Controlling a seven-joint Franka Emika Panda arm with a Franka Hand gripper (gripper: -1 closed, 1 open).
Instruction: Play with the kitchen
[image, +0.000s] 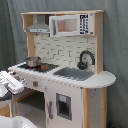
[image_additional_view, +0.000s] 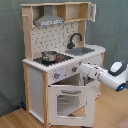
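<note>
Setting: grey curtain (image_additional_view: 10, 55) behind; light wooden floor (image_additional_view: 112, 112) visible in the second exterior view.
Task item: tall white and light-wood toy kitchen (image_additional_view: 55, 60), standing on the floor against the curtain, filling the centre of both exterior views (image: 62, 65).
Range hood: grey, wedge-shaped (image_additional_view: 50, 21), under the top shelf, on the second exterior view's left.
Small pot: shiny metal, with lid (image_additional_view: 49, 55), upright on the black stovetop (image_additional_view: 56, 59); also seen in the first exterior view (image: 33, 61).
Knobs: round, dark grey (image_additional_view: 56, 75), on the front panel below the stovetop.
Oven door: white frame with clear window (image_additional_view: 67, 102), hinged at the bottom and tilted open towards the second exterior view's camera.
Faucet: black, curved (image_additional_view: 74, 39), upright behind the grey sink (image_additional_view: 80, 50), right of the stovetop in the second exterior view.
Microwave cabinet: white front with window (image: 70, 24), upper shelf, right of the hood in the first exterior view.
Arm: white robot arm (image_additional_view: 114, 76), reaching in from the second exterior view's right.
Gripper: white (image_additional_view: 78, 69), at the front panel just above the open oven door, near the knobs; grip state cannot be told; contact with the panel cannot be told.
</note>
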